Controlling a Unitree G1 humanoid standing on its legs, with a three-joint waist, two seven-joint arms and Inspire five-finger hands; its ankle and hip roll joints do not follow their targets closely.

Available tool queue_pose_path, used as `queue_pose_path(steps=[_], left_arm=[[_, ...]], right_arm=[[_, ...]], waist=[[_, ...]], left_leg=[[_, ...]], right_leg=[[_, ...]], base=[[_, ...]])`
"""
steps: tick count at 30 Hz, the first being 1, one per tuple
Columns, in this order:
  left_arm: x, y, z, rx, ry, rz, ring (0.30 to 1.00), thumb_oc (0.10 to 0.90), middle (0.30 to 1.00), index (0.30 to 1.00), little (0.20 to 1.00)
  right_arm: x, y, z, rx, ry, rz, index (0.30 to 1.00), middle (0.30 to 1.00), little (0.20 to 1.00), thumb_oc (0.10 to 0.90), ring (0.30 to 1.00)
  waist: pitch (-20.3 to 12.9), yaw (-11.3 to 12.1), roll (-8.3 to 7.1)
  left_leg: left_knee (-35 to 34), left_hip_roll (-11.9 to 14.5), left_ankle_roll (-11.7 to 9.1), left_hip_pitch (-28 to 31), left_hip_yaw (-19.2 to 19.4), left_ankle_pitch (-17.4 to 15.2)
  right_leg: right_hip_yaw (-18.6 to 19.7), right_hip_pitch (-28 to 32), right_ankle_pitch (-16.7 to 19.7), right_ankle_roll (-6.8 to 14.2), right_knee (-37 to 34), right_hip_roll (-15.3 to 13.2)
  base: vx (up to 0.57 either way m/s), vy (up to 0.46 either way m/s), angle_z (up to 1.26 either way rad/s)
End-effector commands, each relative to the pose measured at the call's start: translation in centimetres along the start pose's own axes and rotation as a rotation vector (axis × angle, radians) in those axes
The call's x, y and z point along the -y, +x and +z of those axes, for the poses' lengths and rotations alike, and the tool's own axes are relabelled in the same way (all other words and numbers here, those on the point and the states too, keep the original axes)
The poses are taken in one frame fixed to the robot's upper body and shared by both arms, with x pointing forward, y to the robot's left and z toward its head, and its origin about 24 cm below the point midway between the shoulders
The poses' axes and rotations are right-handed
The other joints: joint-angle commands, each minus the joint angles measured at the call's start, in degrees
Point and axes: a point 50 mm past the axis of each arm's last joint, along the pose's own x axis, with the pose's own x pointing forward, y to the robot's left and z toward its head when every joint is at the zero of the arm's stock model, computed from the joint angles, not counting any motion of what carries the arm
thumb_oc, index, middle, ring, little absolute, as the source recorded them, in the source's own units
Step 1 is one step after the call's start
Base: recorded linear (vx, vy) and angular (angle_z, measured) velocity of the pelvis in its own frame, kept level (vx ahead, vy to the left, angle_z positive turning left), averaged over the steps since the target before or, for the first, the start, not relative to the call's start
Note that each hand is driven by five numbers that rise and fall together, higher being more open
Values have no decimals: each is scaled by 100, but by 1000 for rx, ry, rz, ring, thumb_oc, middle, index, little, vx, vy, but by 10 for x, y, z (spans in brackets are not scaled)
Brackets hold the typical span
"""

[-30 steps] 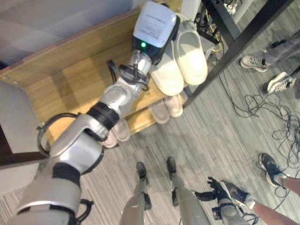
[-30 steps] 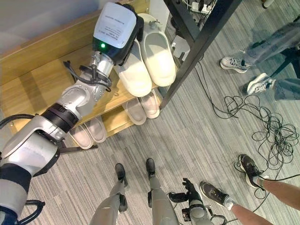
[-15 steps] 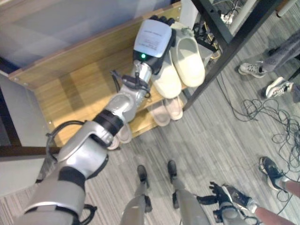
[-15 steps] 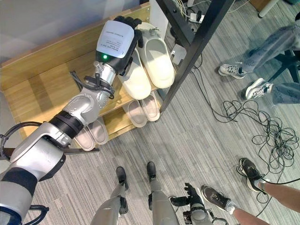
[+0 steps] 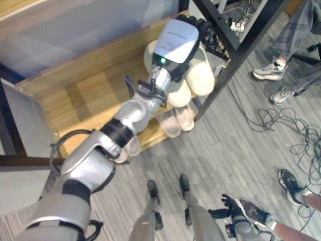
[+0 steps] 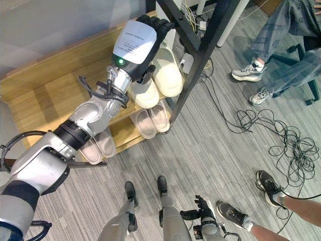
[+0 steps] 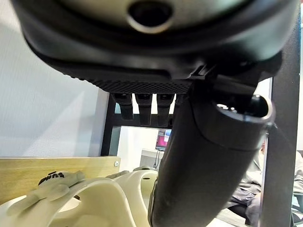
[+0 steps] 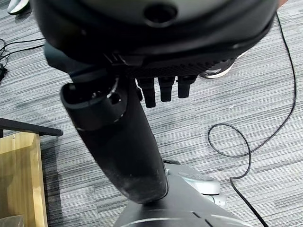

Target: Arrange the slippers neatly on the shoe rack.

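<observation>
A pair of cream slippers (image 5: 203,75) lies side by side at the right end of the wooden shoe rack's middle shelf (image 5: 95,90). My left hand (image 5: 178,42) hangs open over them, fingers straight and pointing to the rack's far right corner, hiding much of the nearer slipper (image 6: 143,93). In the left wrist view the cream slipper (image 7: 94,203) lies just under the thumb (image 7: 203,165); I cannot tell whether they touch. Two pairs of pale pink slippers (image 5: 178,118) (image 5: 128,145) rest on the lower shelf. My right hand (image 5: 233,213) hangs open low over the floor.
A black metal frame (image 5: 241,45) rises right beside the rack's right end. People's shoes (image 5: 266,73) (image 5: 291,181) and loose black cables (image 5: 296,130) lie on the grey floor to the right. A grey wall backs the rack.
The camera has shifted. My left hand has slid further right and back over the cream slippers, now covering more of them. The slippers have kept their place.
</observation>
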Motion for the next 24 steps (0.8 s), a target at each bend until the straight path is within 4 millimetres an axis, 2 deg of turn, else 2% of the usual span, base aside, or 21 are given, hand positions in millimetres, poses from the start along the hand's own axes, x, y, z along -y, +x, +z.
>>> queue_pose_path(steps=[1,7,10,14,15,16,17,19,20,22,24], left_arm=[[-42,33,16,53,-42,179,900,800,900,900,900],[-42,25,21,90,-72,181,900,800,900,900,900],[-29,6,19,81,-145,154,900,800,900,900,900],[-16,-21,7,64,-96,157,900,800,900,900,900],[-3,-44,2,47,-126,107,900,800,900,900,900],[-3,-45,1,46,-126,106,900,800,900,900,900],[-1,-56,-2,36,-153,99,900,800,900,900,900],[8,-90,-4,14,-265,60,900,800,900,900,900],[17,-124,-3,-36,-424,-4,900,800,900,900,900],[26,-160,0,-124,-626,-68,900,800,900,900,900],[33,-196,-1,-233,-737,-125,900,800,900,900,900]], right_arm=[[27,-11,-39,-120,-42,-63,900,900,900,800,900],[23,-15,-49,-166,-27,-55,900,900,900,800,900],[18,-19,-58,-203,-53,-40,900,900,900,800,900],[8,-21,-62,-216,-76,-4,900,900,900,800,900],[3,-23,-63,-225,-47,1,900,900,900,800,900],[3,-23,-64,-226,-48,1,900,900,900,800,900],[0,-24,-66,-236,-28,3,900,900,900,800,900],[-8,-29,-72,-263,-4,12,900,900,900,800,900],[-13,-34,-81,-299,-4,26,900,900,900,800,900],[-18,-40,-90,-336,-6,38,900,900,900,800,900],[-23,-45,-95,-354,-2,47,900,900,900,800,900]], waist=[[-509,154,168],[-663,202,172],[-806,277,150],[-949,370,107],[-1034,414,76],[-1032,408,77],[-1069,462,60],[-1150,561,30],[-1254,622,26],[-1354,704,11],[-1439,792,4]], left_leg=[[-38,66,-392,192,-478,-698],[-38,77,-396,368,-488,-722],[-38,68,-411,653,-509,-772],[-38,66,-431,931,-549,-805],[-38,77,-438,1085,-559,-828],[-38,77,-438,1092,-561,-829],[-38,84,-440,1148,-574,-832],[-38,92,-441,1304,-600,-856],[-38,98,-441,1468,-598,-883],[-38,92,-441,1636,-601,-903],[-38,92,-429,1767,-606,-932]], right_leg=[[-398,-13,-514,654,273,-540],[-446,197,-568,660,292,-529],[-542,531,-643,665,284,-504],[-666,824,-706,658,290,-475],[-721,993,-739,652,291,-462],[-723,1002,-739,652,288,-462],[-750,1063,-751,647,295,-457],[-821,1236,-805,627,306,-431],[-869,1417,-832,605,300,-423],[-907,1608,-839,597,252,-398],[-926,1767,-844,581,182,-378]], base=[[0,0,0],[8,-1,0],[52,-19,3],[16,-17,4],[2,-19,13],[-15,-23,14],[-10,-23,7],[3,-24,7],[37,-7,12],[8,-15,20],[-7,-22,20]])
